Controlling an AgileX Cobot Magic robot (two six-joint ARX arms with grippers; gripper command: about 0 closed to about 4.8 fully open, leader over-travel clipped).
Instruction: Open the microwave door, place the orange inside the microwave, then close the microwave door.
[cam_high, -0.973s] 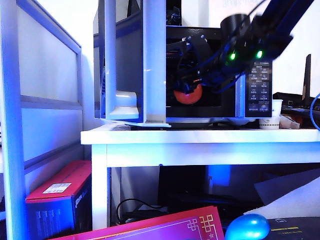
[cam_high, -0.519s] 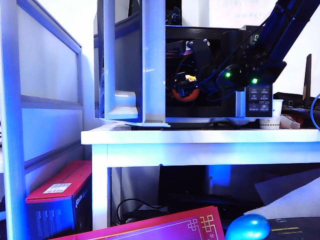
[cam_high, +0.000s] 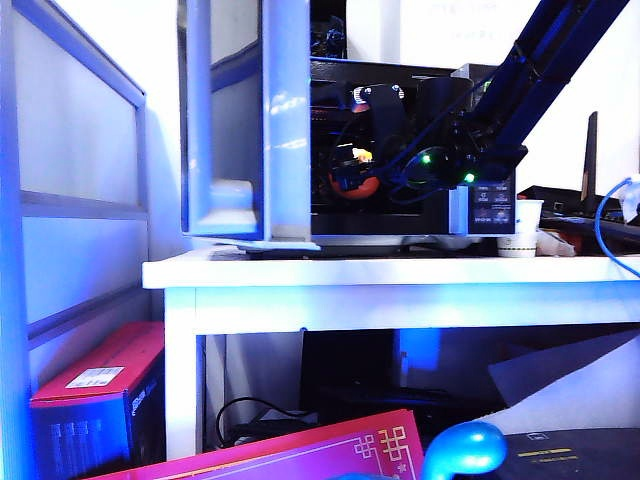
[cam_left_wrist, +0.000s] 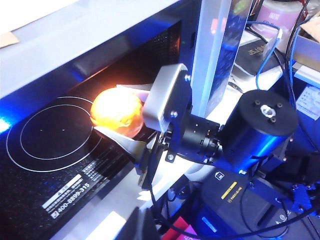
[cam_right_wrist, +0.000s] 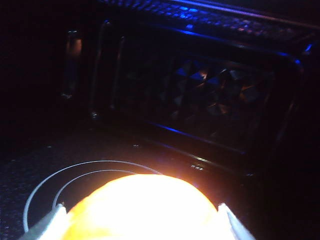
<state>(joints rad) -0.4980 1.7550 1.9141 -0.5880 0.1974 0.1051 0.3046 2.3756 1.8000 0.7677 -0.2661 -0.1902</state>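
The microwave (cam_high: 400, 150) stands on a white table (cam_high: 400, 290), its door (cam_high: 240, 120) swung wide open with the pale grey back facing the exterior camera. The right arm reaches into the cavity. The right gripper (cam_left_wrist: 127, 127) has its two pale fingers (cam_left_wrist: 120, 145) set on either side of the orange (cam_left_wrist: 115, 112), which they clamp just above the dark floor of the oven, over the white circles printed there. In the right wrist view the orange (cam_right_wrist: 142, 207) glows almost white between the two fingertips (cam_right_wrist: 47, 220), with the dark back wall of the cavity behind it. From outside, the orange (cam_high: 358, 180) shows as a red-orange patch inside the cavity.

The left gripper is shut and empty.

On the oven floor near the front edge a white label reads "400-8899-315" (cam_left_wrist: 70, 192). The button panel (cam_high: 492, 205) carries small white markings too fine to read. Under the table lie a red box (cam_high: 95, 390) with a white sticker, a red card (cam_high: 320, 455) with a gold corner pattern, and a glossy blue egg-shaped thing (cam_high: 465, 450).
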